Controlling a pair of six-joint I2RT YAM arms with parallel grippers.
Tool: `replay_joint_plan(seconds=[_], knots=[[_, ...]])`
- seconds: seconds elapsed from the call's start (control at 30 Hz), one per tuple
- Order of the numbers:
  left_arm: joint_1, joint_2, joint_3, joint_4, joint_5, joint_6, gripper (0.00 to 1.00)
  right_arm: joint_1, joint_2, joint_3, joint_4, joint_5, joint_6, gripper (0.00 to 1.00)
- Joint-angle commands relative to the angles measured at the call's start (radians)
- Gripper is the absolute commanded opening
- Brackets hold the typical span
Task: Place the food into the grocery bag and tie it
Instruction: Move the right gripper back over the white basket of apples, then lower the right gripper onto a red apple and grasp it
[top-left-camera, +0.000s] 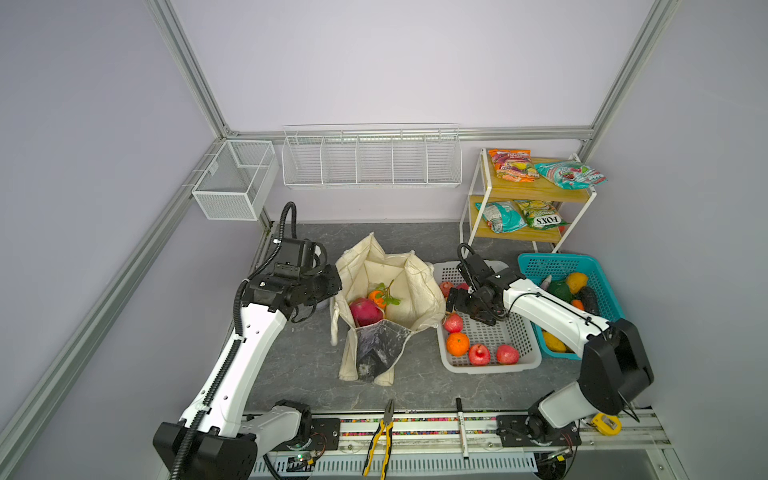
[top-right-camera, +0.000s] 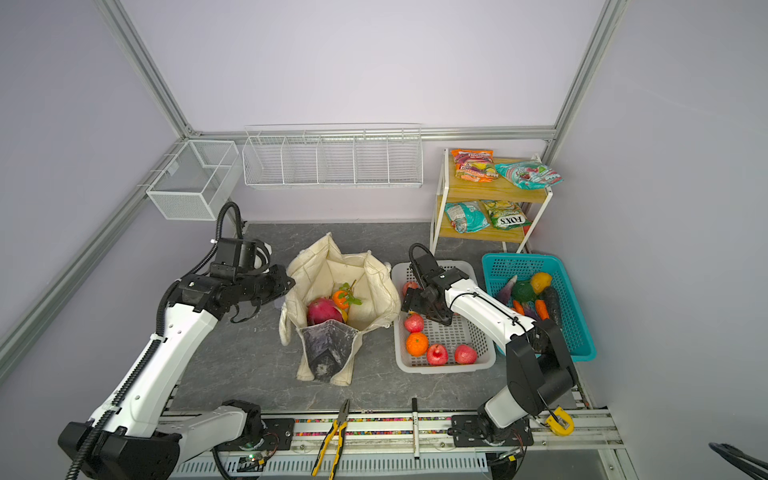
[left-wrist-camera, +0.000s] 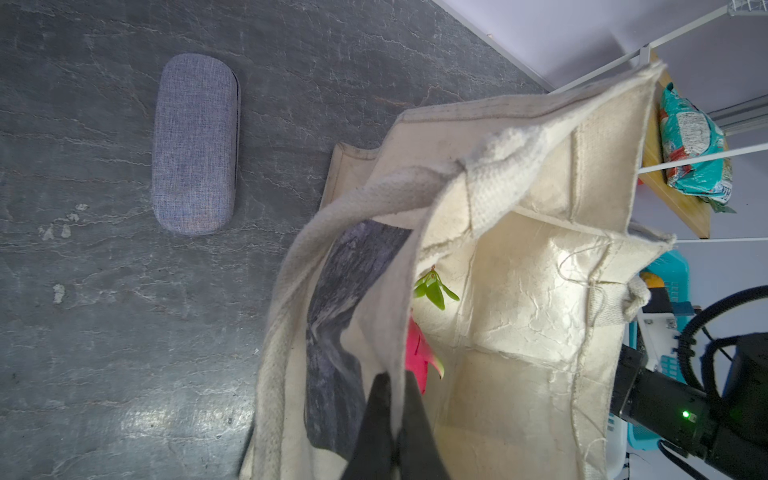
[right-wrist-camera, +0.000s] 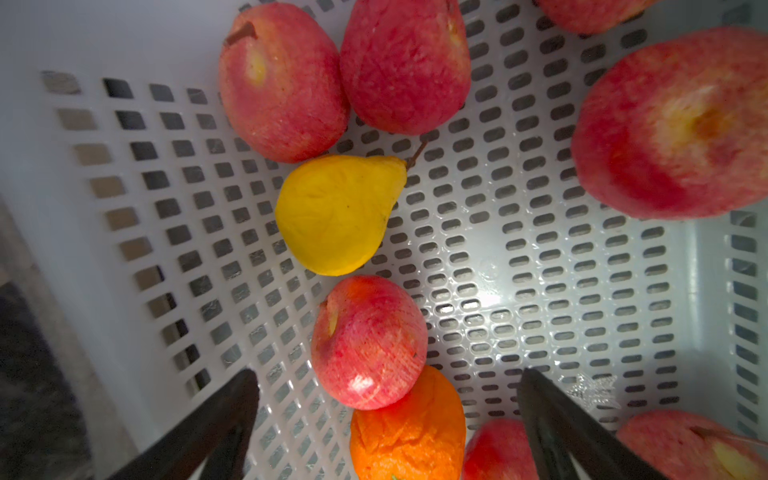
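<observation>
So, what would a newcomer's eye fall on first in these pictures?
The open cream bag at the centre, with a magenta dragon fruit inside; the left gripper is shut on its rim. Right of it, the right gripper hangs open over red apples in the white basket.

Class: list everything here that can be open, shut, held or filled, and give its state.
grocery bag: open, upright, dragon fruit inside.
left gripper: shut on the grocery bag's rim.
white basket: partly filled with fruit.
right gripper: open, empty, above that fruit.
teal basket: holds vegetables.
glasses case: shut, lying flat.
</observation>
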Motion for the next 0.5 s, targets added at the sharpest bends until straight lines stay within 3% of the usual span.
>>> replay_joint_plan(seconds=[0.0,0.47], knots=[[-0.002,-0.023,-0.011,-0.003,-0.011,-0.01,0.0,-0.007,0.021,-0.034,0.046,-0.056,0.005,0.98],[-0.003,-0.045,-0.033,-0.009,-0.017,-0.017,0.0,-0.016,0.038,-0.104,0.103,-0.093,0.043,0.9]])
